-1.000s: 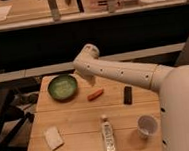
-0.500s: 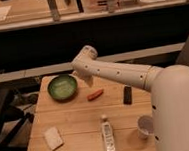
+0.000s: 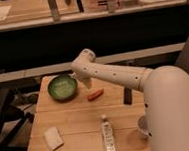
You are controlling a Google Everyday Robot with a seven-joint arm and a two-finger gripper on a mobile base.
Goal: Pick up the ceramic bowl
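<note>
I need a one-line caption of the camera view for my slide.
The arm's open gripper hangs just right of the green ceramic bowl on a wooden table.

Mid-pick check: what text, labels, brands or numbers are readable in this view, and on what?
Readable text: none.
bottle, lying on the table: it has a label, but it is too blurred to read.
ceramic bowl: no marking shows.
gripper, open, hanging just right of the bowl: no lettering shows.
</note>
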